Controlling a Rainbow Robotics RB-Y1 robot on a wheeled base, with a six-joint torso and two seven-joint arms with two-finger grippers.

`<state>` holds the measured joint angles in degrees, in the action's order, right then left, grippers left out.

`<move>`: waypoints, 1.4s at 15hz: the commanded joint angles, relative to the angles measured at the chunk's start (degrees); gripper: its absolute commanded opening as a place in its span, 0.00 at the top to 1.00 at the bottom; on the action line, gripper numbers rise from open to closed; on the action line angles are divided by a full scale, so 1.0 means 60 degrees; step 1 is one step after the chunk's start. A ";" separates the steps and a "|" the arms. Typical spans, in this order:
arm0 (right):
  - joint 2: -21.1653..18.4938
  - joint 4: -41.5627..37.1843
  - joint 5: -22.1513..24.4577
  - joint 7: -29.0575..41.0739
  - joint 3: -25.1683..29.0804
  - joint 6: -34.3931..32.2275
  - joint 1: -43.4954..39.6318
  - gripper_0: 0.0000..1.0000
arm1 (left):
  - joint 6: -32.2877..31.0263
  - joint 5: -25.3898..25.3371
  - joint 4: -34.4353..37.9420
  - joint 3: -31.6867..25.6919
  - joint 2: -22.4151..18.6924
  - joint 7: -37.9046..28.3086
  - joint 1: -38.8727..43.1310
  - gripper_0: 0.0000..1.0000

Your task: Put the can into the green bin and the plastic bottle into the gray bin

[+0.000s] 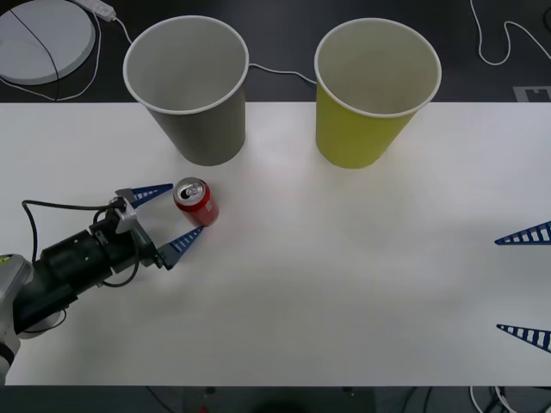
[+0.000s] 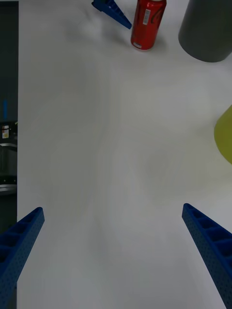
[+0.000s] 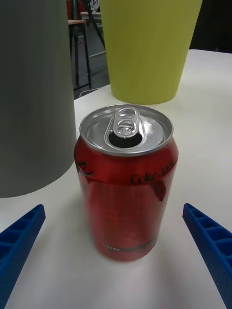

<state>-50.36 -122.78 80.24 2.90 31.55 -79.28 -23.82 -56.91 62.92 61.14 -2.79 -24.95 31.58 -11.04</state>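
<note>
On the white table [image 1: 344,292] we see the left gripper [image 1: 165,217] with fingers spread apart around the upright red can [image 1: 196,202], not touching it. Behind stand the gray bin [image 1: 191,90], then the green bin [image 1: 373,90]. The right gripper [image 1: 525,284] waits open at the table's right edge.

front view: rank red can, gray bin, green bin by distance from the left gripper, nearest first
1. Small red metal can: upright between the open blue fingers of the left gripper, not yet gripped.
2. Large gray cup-shaped bin: just behind the can, at the table's far edge.
3. Large yellow-green cup-shaped bin: far edge too, further toward the robot's right.
</note>
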 commanded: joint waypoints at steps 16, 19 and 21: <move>0.0000 0.0000 0.0000 0.0000 0.0000 0.0000 0.0000 0.00 | 0.0183 0.0924 -0.0362 -0.0252 0.0892 -0.0326 -0.0723 1.00; 0.0000 0.0000 0.0000 0.0000 0.0000 0.0000 0.0000 0.00 | 0.0183 0.0924 -0.0376 -0.0267 0.0892 -0.0326 -0.0723 1.00; 0.0000 0.0000 0.0000 0.0000 0.0000 0.0000 0.0000 0.00 | 0.0154 0.0924 -0.0376 -0.0311 0.0892 -0.0312 -0.0723 1.00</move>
<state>-50.36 -122.78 80.24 2.90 31.55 -79.28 -23.82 -55.82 68.49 58.89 -4.40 -19.58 29.63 -15.38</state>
